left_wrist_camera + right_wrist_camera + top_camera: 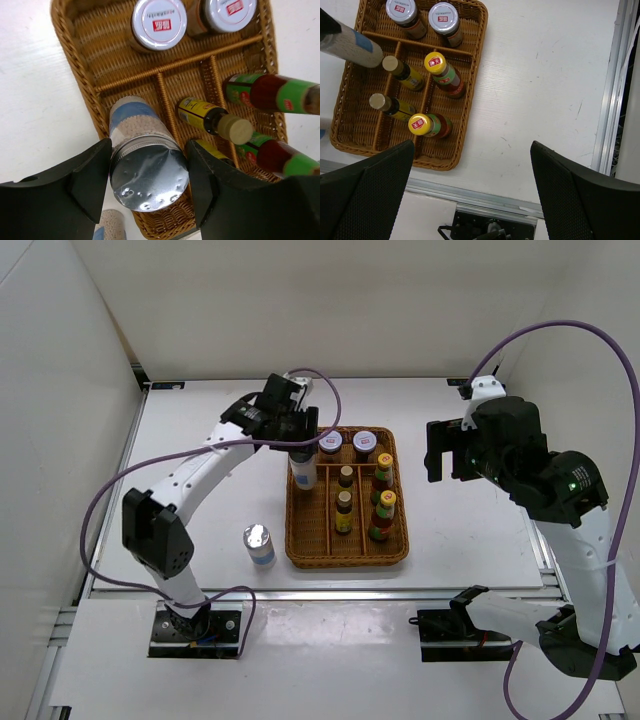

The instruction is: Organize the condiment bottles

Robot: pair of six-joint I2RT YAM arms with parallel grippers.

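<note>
Top view: the left claw (300, 445) grasps a silver-topped white cylinder (303, 472), upright in the left compartment of the brown wicker divided tray (345, 560). A second silver-topped cylinder (258, 545) stands on the white bench (460, 530), just left of the tray.

Left wrist: both black fingers (90, 185) press the held cylinder's sides.

Right wrist: the right claw (472, 145) is spread wide, gripping nothing, above bare bench right of the tray.

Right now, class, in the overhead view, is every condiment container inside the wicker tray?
No, one silver-topped shaker stands on the table left of the tray, apart from it.
</note>
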